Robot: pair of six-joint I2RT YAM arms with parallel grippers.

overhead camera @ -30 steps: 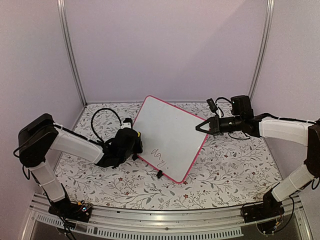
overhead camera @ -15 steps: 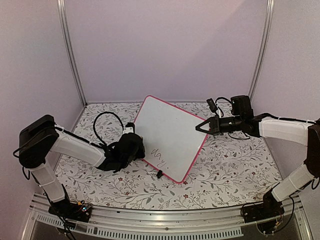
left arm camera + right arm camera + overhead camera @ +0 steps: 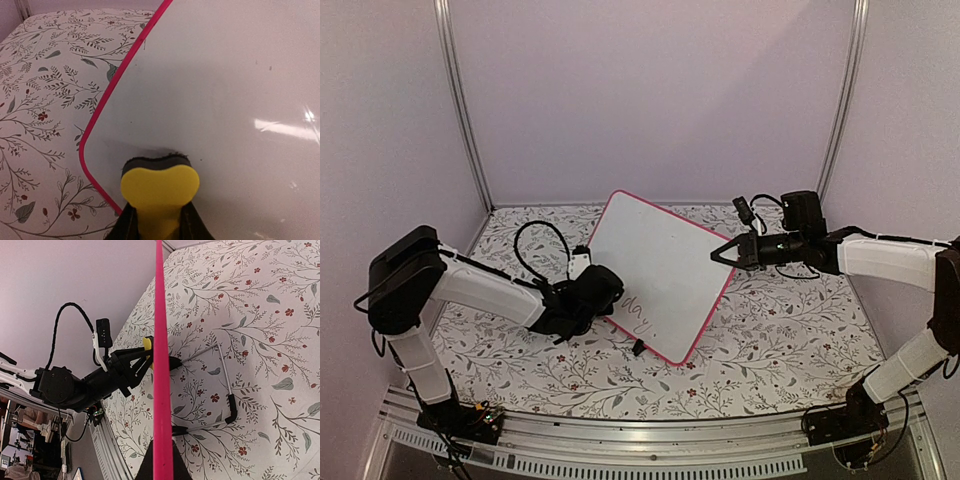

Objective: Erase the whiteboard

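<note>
The whiteboard (image 3: 660, 270), white with a pink-red frame, stands tilted in the middle of the table, with handwriting (image 3: 638, 317) near its lower edge. My left gripper (image 3: 605, 290) is shut on a yellow eraser (image 3: 159, 192) whose dark felt touches the board (image 3: 220, 100) near its lower left corner. My right gripper (image 3: 720, 255) is shut on the board's right edge; in the right wrist view the pink frame (image 3: 161, 360) runs edge-on between the fingers. The left gripper with the eraser (image 3: 147, 343) shows beyond it.
The table has a floral cloth (image 3: 770, 330). The board's wire stand with black feet (image 3: 231, 407) rests on the cloth behind the board. A black clip foot (image 3: 638, 348) sits at the board's near edge. A black cable (image 3: 535, 245) loops above the left arm.
My left gripper has moved a little lower with the eraser, near the board's lower left corner. The right arm and the board have not moved.
</note>
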